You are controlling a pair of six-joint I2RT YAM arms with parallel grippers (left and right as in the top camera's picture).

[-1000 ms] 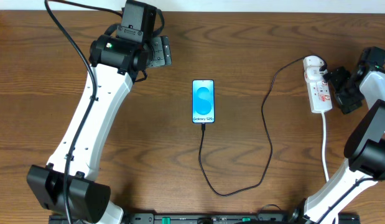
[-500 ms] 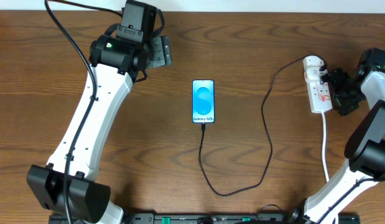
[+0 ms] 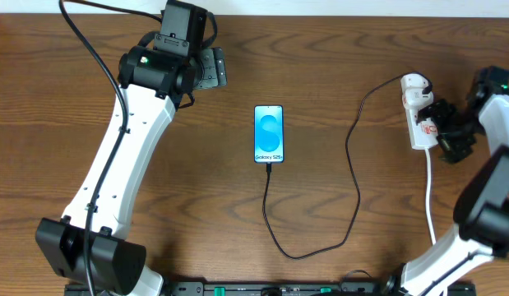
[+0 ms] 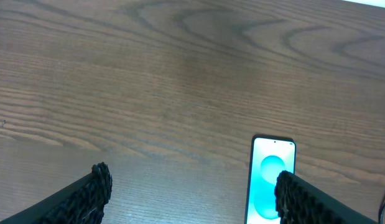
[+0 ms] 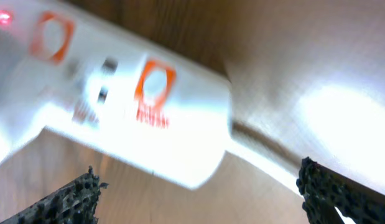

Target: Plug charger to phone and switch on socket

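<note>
The phone (image 3: 269, 134) lies face up at mid-table, its screen lit blue and white. The charger (image 3: 353, 164), a thin black cable, runs from the phone's bottom edge, loops toward the front and climbs to the white socket (image 3: 414, 99) at the right. My right gripper (image 3: 437, 127) is open and reaches over the socket's right side. In the right wrist view the socket (image 5: 117, 106) is blurred and close above the open gripper (image 5: 198, 193). My left gripper (image 3: 219, 68) hovers open at the back left. Its wrist view has the phone (image 4: 271, 180) beside the right fingertip of the gripper (image 4: 192, 193).
The socket's white cord (image 3: 429, 189) runs toward the front edge past the right arm's base. The charger's loop (image 3: 299, 255) lies near the front middle. Bare wood surrounds the phone. The left arm (image 3: 122, 156) slants across the table's left side.
My right gripper has moved left, from beside the socket to over its right edge. The left arm, the phone and the cable have not moved.
</note>
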